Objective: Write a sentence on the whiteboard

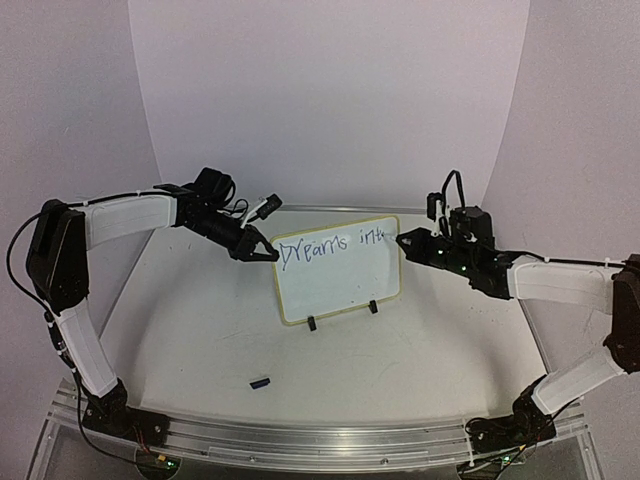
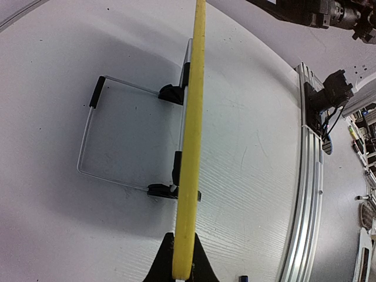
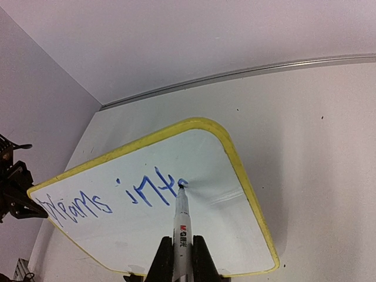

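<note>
Top external view: a white table [image 1: 190, 330] sits inside a curved pale backdrop [image 1: 330, 100], with a metal rail [image 1: 320, 440] along its near edge. A small dark blue cap [image 1: 260, 382] lies on the table, well apart from both sets of jaws, on the near side of the left ones.

The whiteboard [image 1: 340, 285] stands tilted back between the two grippers. The left gripper [image 1: 268, 255] meets its upper left edge. From the left wrist, the board's yellow rim [image 2: 191, 147] runs straight out from between the fingers of the left gripper [image 2: 183, 258], which are pressed onto it from either side. The board's wire stand [image 2: 88, 141] rests on the table to the left of that rim.

The right gripper [image 1: 403, 238] reaches the board's upper right corner. From the right wrist, the right gripper [image 3: 181, 255] has its jaws pinched on a marker [image 3: 181, 223] that points straight ahead of them, its tip touching the white face of the whiteboard [image 3: 205, 235]. The sentence [image 3: 117, 200], in blue, runs in one line to the left of the tip and ends right at it, reading roughly "Dreams int" plus a last letter hidden by the tip.
</note>
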Controlling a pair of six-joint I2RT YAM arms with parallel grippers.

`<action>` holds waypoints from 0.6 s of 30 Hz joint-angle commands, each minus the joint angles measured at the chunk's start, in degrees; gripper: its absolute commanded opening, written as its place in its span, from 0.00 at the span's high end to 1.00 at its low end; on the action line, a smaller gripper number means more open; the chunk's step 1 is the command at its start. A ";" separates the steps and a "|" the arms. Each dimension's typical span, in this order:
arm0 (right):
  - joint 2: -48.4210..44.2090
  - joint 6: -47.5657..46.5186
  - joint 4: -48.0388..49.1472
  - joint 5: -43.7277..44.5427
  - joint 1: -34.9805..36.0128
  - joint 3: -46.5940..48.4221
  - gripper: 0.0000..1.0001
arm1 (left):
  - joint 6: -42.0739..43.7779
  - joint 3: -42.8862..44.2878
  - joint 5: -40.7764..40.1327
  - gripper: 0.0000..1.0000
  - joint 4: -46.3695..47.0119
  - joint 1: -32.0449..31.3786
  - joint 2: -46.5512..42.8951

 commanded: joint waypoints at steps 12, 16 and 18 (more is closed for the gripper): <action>-1.77 -0.09 -1.80 4.35 -0.24 0.81 1.00 | 1.05 0.85 -2.19 1.00 -3.45 -0.94 1.43; -1.98 -0.64 -1.80 4.21 -0.20 1.64 1.00 | 1.09 0.85 -2.22 1.00 -3.44 -0.94 1.43; -1.87 -0.86 -1.80 4.09 -0.26 2.08 1.00 | 1.08 0.85 -2.25 1.00 -3.51 -0.94 1.41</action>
